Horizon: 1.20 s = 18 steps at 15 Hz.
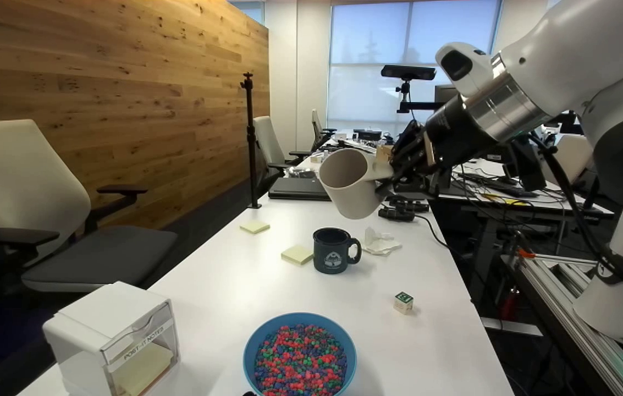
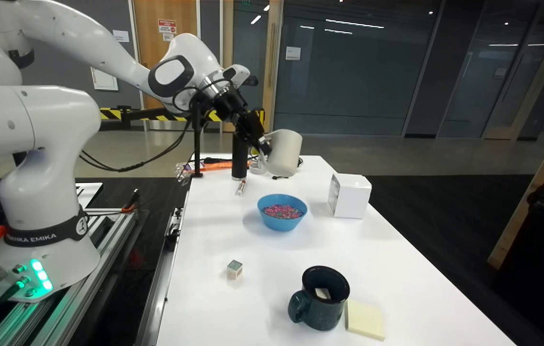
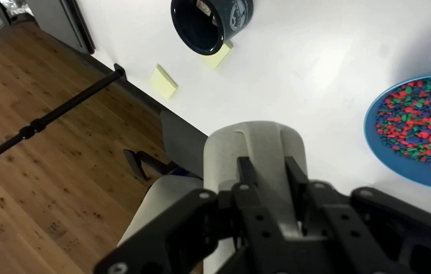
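A pale grey-white mug (image 1: 359,199) hangs in the air above the table, tilted, with its mouth upward and its interior showing in an exterior view. My gripper (image 3: 266,161) is shut on its handle, a finger on each side. In the wrist view the blue bowl (image 3: 373,140), filled with red, green and blue bits, stands to the right of the held mug. A dark green mug (image 1: 329,258) is upright on the table; small pale blocks (image 2: 322,293) lie inside it. A little letter block (image 2: 234,270) rests on the tabletop in both exterior views.
Yellow note pads (image 1: 297,254) lie beside the dark mug, and crumpled tissue (image 1: 381,245) is behind it. A white Post-it dispenser (image 1: 113,324) stands near the bowl. Along the table's edge rise a black pole (image 1: 251,137) and a closed laptop (image 1: 299,188). An office chair (image 1: 97,253) sits alongside.
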Motion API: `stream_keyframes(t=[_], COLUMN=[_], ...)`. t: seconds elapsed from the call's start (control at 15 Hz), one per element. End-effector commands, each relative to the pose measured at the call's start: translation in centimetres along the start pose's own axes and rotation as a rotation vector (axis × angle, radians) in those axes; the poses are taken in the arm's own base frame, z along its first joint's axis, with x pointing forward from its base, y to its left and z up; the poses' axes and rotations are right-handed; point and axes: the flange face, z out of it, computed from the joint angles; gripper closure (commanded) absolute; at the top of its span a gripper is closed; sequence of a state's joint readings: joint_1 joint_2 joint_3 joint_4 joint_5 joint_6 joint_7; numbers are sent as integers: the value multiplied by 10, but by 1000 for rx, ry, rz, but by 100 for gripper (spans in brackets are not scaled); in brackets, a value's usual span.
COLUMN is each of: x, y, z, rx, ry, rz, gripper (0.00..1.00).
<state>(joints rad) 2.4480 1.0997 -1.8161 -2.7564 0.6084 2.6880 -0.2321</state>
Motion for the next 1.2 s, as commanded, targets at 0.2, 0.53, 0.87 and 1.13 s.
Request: stream_keyframes(t=[0.2, 0.53, 0.87, 1.13], x=[9, 13, 16, 24], y=[0, -5, -11, -19], z=[-17, -25, -32, -38], rx=[-60, -102, -158, -165], ry=[26, 24, 33, 40], rz=[-87, -145, -202, -253], gripper=[94, 94, 94, 94])
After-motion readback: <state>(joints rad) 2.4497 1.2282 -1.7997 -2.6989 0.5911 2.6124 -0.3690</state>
